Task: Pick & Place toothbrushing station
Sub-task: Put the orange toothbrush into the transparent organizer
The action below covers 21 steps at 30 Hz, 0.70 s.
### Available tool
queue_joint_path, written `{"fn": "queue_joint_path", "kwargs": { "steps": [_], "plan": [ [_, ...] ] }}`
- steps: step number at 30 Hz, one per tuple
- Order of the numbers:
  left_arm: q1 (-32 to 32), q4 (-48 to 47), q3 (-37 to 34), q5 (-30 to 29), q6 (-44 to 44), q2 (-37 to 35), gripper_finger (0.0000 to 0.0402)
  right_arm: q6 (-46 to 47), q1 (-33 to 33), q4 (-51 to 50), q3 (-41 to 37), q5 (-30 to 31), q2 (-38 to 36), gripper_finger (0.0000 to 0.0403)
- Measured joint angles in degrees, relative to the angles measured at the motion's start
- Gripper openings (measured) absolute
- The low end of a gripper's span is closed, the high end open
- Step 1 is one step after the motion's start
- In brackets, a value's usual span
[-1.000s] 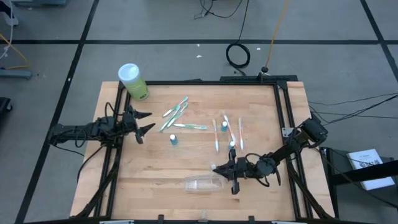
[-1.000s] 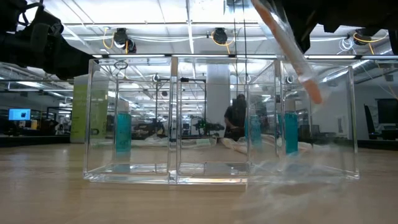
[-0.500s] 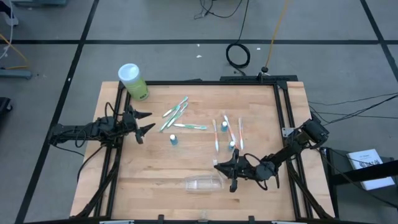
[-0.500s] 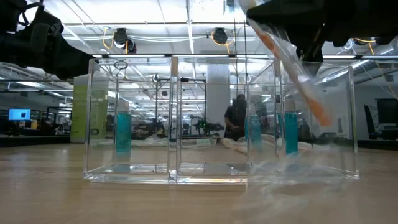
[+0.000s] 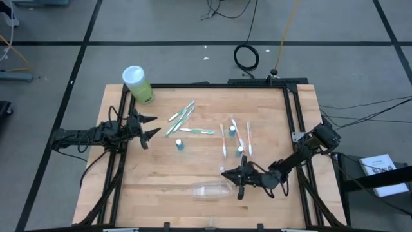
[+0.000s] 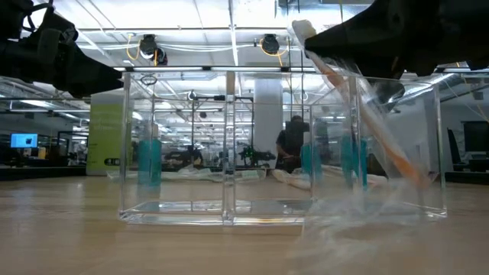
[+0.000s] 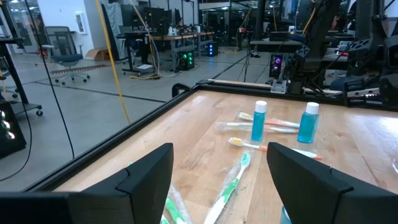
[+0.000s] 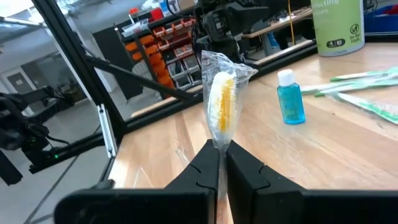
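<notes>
My right gripper is shut on a wrapped pink-white toothbrush over the clear plastic box near the table's front edge. In the low view the box shows upright divider walls, with crinkly clear plastic lying before it. Green-white toothbrushes and pink-white ones lie flat mid-table, beside three upright blue white-capped tubes. My left gripper waits open at the table's left, its fingers apart. My right gripper pinches the wrapped toothbrush between its two fingers, just below the bristle end, which sticks out past the fingertips. The fingers come level from the table's right, across the brush. The handle slants down, and its lower end shows behind the box's clear front wall.
A green canister with a white lid stands at the table's far left corner. Black frame rails run along the table's sides. Bare wood lies between the left arm and the clear box.
My right gripper has gone down toward the clear box and tipped the toothbrush slightly flatter. The brush's lower end has sunk lower behind the box's front wall. The box has slid a little sideways on the table.
</notes>
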Motion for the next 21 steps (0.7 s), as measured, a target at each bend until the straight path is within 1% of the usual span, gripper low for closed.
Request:
{"fn": "queue_joint_path", "kwargs": {
  "steps": [10,15,18,21],
  "plan": [
    [0.0,0.0,0.0,0.0,0.0,0.0,0.0269,0.0,0.0,-1.8,0.0,0.0,0.0,0.0004],
    [0.0,0.0,0.0,0.0,0.0,0.0,0.0269,1.9,0.0,-3.4,0.0,0.0,0.0,0.0005],
    [0.0,0.0,0.0,0.0,0.0,0.0,0.0269,2.1,0.0,-3.5,0.0,-0.2,0.0,0.0014],
    [0.0,0.0,0.0,0.0,0.0,0.0,0.0269,2.0,0.0,-3.5,0.0,-0.1,0.0,0.0032]
  ]
}}
